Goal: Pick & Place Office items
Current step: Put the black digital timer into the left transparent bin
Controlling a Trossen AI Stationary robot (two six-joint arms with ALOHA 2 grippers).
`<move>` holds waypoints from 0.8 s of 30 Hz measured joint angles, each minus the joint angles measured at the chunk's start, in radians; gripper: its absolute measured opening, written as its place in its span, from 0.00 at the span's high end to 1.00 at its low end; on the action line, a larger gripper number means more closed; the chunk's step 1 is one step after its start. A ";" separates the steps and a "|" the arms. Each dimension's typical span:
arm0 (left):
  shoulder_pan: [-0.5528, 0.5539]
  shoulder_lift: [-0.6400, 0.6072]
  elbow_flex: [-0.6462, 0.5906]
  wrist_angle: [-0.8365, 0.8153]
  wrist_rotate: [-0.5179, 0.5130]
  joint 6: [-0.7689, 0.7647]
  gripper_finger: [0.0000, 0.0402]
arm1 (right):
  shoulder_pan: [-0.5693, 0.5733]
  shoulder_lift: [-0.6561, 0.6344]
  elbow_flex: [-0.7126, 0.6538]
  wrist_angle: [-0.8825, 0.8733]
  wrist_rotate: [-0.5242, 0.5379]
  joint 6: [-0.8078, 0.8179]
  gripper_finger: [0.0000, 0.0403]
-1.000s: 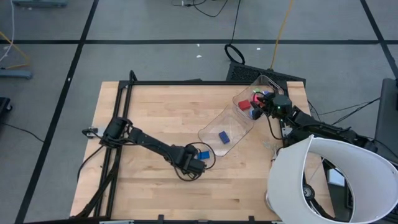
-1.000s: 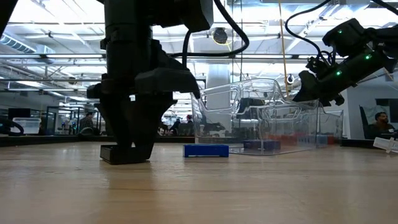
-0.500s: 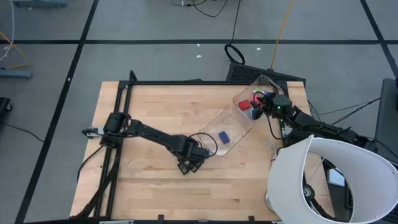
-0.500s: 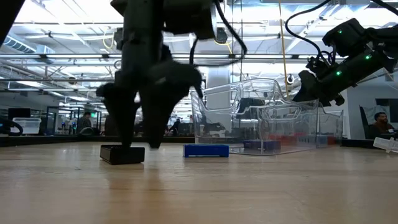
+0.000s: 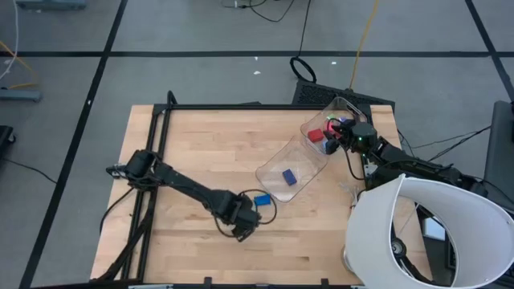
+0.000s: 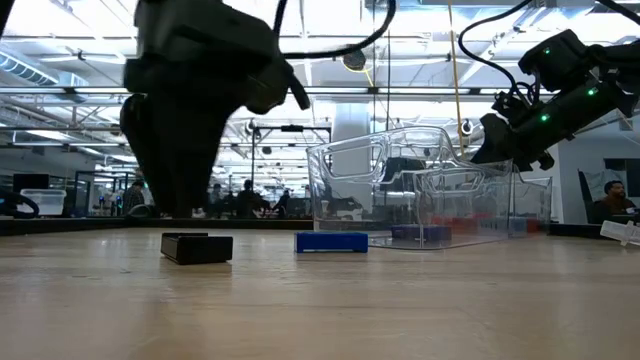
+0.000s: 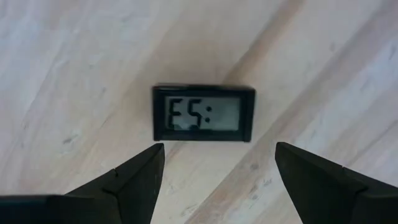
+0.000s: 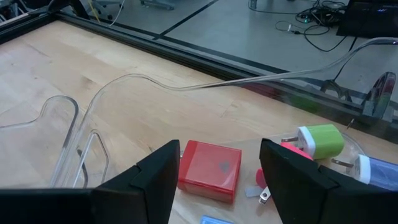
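The left end effector [image 7: 214, 180], fingers apart, is hovering over the small black rectangular digital clock [image 7: 204, 114] on the wooden worktop [image 5: 201, 152], presumably lining up a grasp.

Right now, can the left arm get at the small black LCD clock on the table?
Probably yes. The left gripper hangs open just above the clock, fingers apart wider than the clock, with only bare table around it. The blue block lies off to one side, not in the way.
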 joint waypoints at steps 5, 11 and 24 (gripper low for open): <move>-0.041 0.000 0.000 -0.001 -0.022 0.180 0.24 | 0.000 0.000 0.000 0.000 0.000 0.001 0.47; -0.075 0.000 0.000 -0.001 -0.067 0.574 0.24 | 0.000 0.000 0.000 0.000 0.000 0.008 0.47; -0.047 0.000 0.000 -0.001 -0.251 0.957 0.24 | 0.000 0.000 0.000 0.002 0.000 0.005 0.47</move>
